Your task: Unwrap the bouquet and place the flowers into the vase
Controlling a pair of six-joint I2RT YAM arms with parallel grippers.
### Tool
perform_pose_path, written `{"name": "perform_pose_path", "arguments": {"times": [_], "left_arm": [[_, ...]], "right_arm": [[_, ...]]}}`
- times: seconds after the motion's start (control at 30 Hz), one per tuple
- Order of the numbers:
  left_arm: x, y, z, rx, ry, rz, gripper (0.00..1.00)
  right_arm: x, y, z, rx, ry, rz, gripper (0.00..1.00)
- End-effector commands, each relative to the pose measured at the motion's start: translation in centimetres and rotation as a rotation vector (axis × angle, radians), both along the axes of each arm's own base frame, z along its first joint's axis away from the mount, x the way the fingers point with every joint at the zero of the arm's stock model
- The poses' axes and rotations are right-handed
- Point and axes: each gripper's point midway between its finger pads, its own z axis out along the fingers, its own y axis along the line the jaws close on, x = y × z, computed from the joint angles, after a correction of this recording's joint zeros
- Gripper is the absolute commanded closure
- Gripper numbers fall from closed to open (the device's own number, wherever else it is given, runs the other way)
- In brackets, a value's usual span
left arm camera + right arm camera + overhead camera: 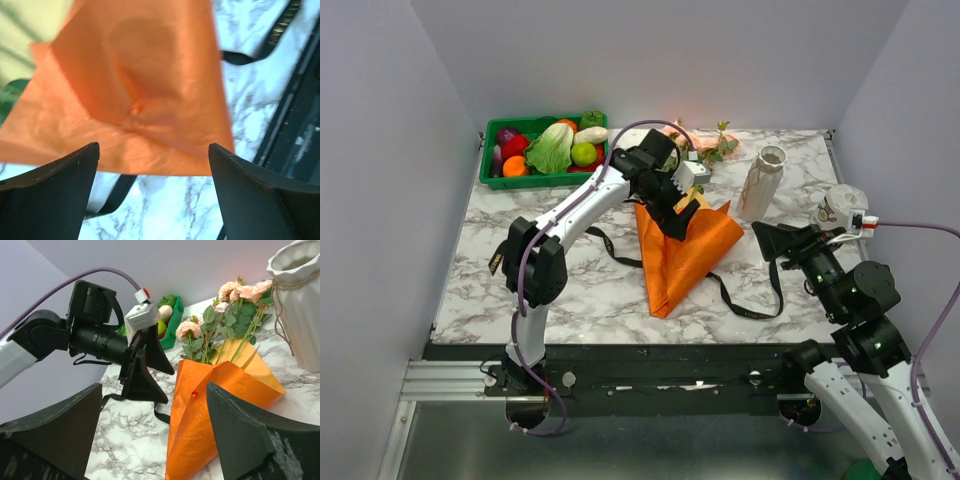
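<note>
Your left gripper (681, 220) hangs over the wide end of the paper cone (685, 255), jaws spread wide with nothing between them. From above, the arm covers the cone's mouth and most of the stems, so you cannot tell whether a finger touches the paper. The left wrist view is blurred: orange paper (140, 85) fills it, with only scraps of the ribbon (107, 197) showing and a green smear cut off at the left edge.

The bouquet lies mid-table, its tip toward you. The roses (705, 145) poke out at the far side, partly hidden behind the left wrist; the right wrist view shows them best (235, 295), still in the cone (210, 410). The ribbon (750, 305) trails loose across the marble on both sides of the cone.

The vase (760, 183) stands just right of the blooms; in the right wrist view it (300, 300) is cut off by the frame. Your right gripper (770, 243) sits near the vase, jaws open and holding nothing, pointed at the cone.
</note>
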Motion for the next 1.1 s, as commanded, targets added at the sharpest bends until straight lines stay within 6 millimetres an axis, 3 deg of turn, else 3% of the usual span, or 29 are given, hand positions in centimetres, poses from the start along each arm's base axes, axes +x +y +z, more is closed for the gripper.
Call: {"name": "perform_pose_path", "arguments": {"times": [0.0, 0.1, 0.13, 0.27, 0.37, 0.4, 0.63, 0.73, 0.87, 1.07], "left_arm": [[-3.2, -1.7, -0.6, -0.02, 0.11, -0.087, 0.01], [-2.3, 0.1, -1.3, 0.024, 0.113, -0.046, 0.01], [-1.1, 1.1, -1.3, 0.021, 0.094, -0.012, 0.01], [0.7, 5.0, -0.4, 0.043, 0.013, 0.082, 0.01], [1.2, 6.7, -1.0, 0.087, -0.048, 0.126, 0.01], [0.7, 7.0, -2.1, 0.108, -0.036, 0.128, 0.01], [-2.1, 3.8, -5.5, 0.129, -0.036, 0.102, 0.08], [-3.1, 3.4, -7.2, 0.179, -0.048, 0.086, 0.09], [-2.7, 4.4, -9.0, 0.258, -0.078, 0.109, 0.1], [-1.9, 3.7, -9.0, 0.306, -0.185, 0.105, 0.1]], "right_arm": [[-1.1, -1.3, 1.6, 0.017, -0.022, -0.043, 0.08], [-1.9, -1.9, 2.0, 0.004, -0.027, -0.055, 0.08], [-2.0, -2.1, 1.9, -0.001, -0.025, -0.061, 0.08], [-2.5, -2.7, 1.7, -0.004, -0.03, -0.078, 0.08], [-2.5, -2.6, 1.6, 0.0, -0.026, -0.076, 0.08], [-2.4, -2.6, 1.5, -0.002, -0.022, -0.076, 0.08], [-2.2, -2.6, 1.8, 0.008, -0.017, -0.08, 0.12], [-2.3, -2.8, 1.9, 0.011, -0.02, -0.088, 0.13], [-2.4, -2.9, 2.1, 0.012, -0.026, -0.089, 0.13], [-2.6, -3.0, 2.5, 0.021, -0.036, -0.089, 0.13]]}}
